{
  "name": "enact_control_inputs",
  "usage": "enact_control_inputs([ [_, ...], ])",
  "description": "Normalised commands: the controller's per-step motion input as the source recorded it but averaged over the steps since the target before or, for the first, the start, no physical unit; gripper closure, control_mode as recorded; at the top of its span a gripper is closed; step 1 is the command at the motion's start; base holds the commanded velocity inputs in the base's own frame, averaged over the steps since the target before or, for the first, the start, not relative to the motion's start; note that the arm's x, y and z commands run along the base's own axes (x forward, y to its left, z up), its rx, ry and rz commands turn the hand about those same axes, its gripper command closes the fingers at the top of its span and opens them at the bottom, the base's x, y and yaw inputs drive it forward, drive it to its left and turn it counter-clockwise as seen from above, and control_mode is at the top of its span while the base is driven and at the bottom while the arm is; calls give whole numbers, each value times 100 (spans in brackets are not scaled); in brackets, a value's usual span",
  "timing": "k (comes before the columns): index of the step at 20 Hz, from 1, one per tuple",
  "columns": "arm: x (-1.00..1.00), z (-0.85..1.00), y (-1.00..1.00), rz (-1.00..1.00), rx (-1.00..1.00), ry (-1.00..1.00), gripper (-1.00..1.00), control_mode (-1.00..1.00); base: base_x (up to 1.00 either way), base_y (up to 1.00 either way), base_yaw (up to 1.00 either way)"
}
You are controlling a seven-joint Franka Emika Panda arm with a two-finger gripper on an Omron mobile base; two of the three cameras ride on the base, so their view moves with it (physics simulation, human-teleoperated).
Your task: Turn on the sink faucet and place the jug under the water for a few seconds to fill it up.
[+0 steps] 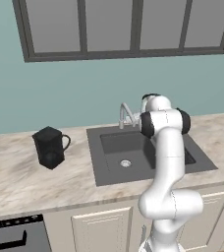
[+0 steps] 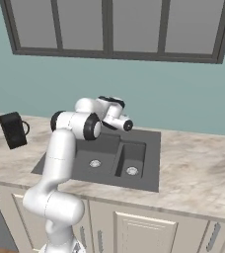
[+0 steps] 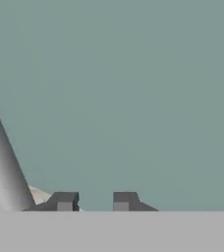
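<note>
So far, no water seen at sink faucet; tap judged not yet turned on. Gripper held beside spout, fingers parted, nothing gripped. Jug parked on counter, well off from hand, unfilled; sink below hand.

A beige marble counter (pale cabinets below) runs beneath a dark-framed window.

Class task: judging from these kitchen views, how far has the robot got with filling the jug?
Done: nothing; no water falls into the sink. In hand: the open pincer is up beside the sink faucet. Left: turn it on, then fetch the jug from the counter.
</note>
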Motion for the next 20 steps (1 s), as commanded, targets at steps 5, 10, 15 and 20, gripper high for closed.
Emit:
enact_control_inputs([
  [5, 0, -36, -72, -13, 11, 7, 100, -100, 0, 0, 0],
  [10, 0, -47, -84, -13, 12, 8, 100, -100, 0, 0, 0],
  [15, 0, -54, -93, -11, 14, 12, 100, -100, 0, 0, 0],
  [20, 0, -60, -87, -10, 11, 15, 100, -100, 0, 0, 0],
])
